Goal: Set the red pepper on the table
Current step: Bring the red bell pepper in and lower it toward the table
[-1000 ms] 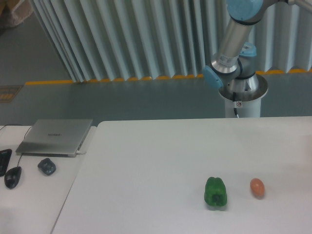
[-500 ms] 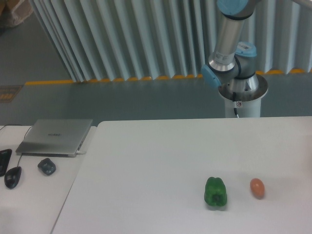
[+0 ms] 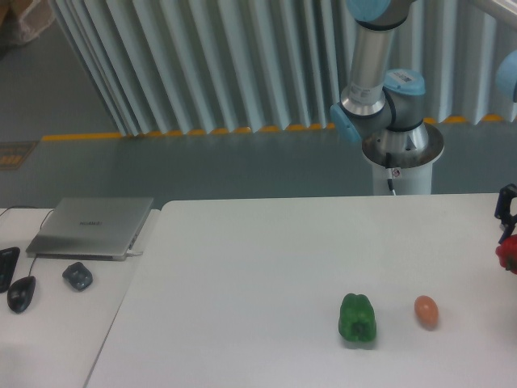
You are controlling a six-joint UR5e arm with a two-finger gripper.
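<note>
The red pepper (image 3: 508, 255), grasped by the claw (image 3: 509, 238), hangs above the white table (image 3: 242, 283).

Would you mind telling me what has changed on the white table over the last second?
The gripper has come into view at the right edge, with the red pepper just below it; both were out of frame before. Whether the jaws still clamp the pepper is unclear. The arm's upright link has swung left. The green pepper, egg and laptop have not moved.
</note>
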